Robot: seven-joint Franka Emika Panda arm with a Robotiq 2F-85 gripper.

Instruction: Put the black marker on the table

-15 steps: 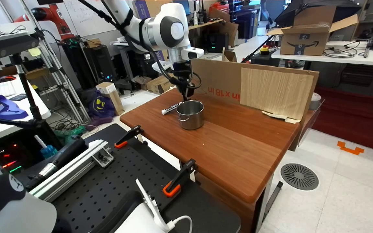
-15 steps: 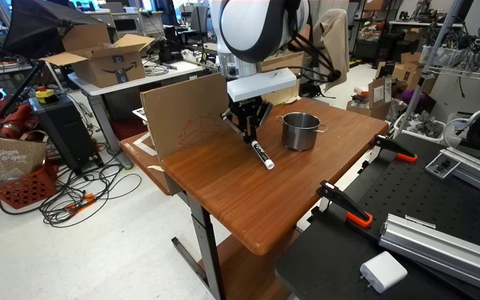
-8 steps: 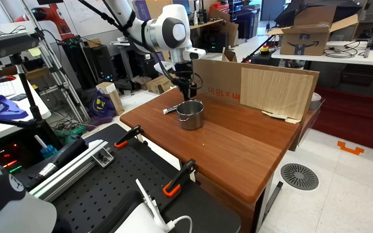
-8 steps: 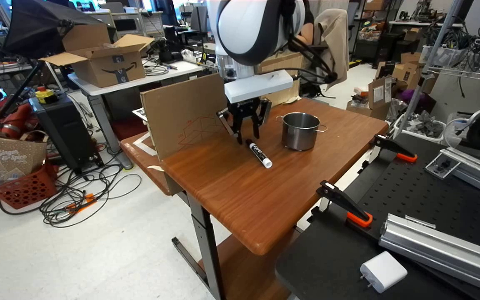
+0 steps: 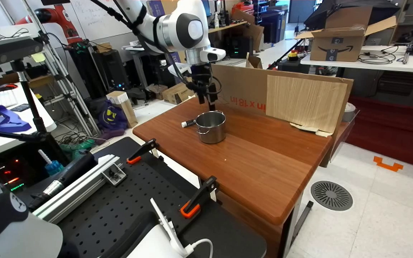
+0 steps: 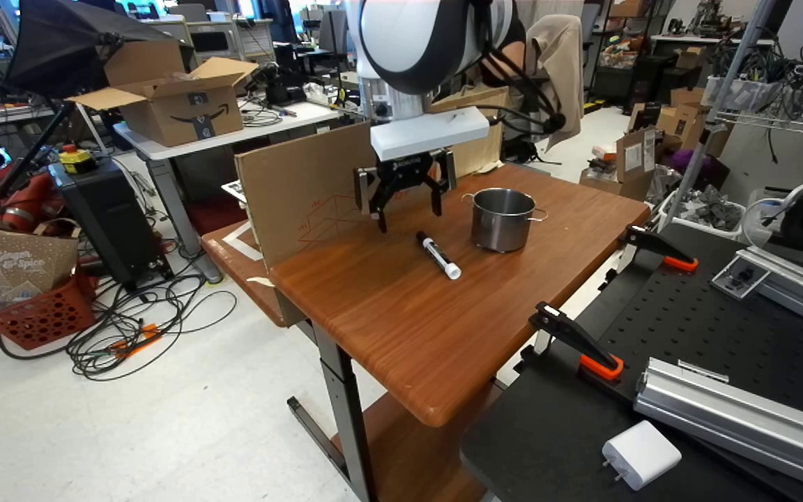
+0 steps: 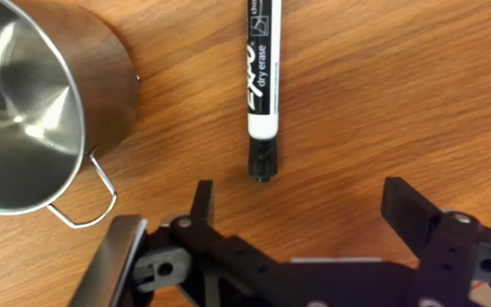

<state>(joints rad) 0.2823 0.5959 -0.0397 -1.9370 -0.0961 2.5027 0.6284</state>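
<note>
The black marker (image 6: 438, 256), with a white end and white lettering, lies flat on the reddish-brown table (image 6: 387, 314). In the wrist view the marker (image 7: 263, 76) runs down from the top edge, its black tip toward my gripper (image 7: 298, 183). Both fingers stand wide apart with bare wood between them, so the gripper is open and holds nothing. An exterior view has the gripper (image 6: 410, 217) raised above the table, just behind the marker's dark end. Elsewhere the marker (image 5: 188, 123) is partly hidden behind the pot.
A small metal pot (image 6: 499, 226) with wire handles stands close beside the marker. A cardboard panel (image 6: 311, 188) rises along the table's far side. Black clamps (image 5: 201, 195) with orange pads sit between the table and the black perforated board (image 5: 120, 215).
The gripper was shut on the marker's dark end; it has opened, let go and risen off it. The marker now lies flat on the table, shifted slightly.
</note>
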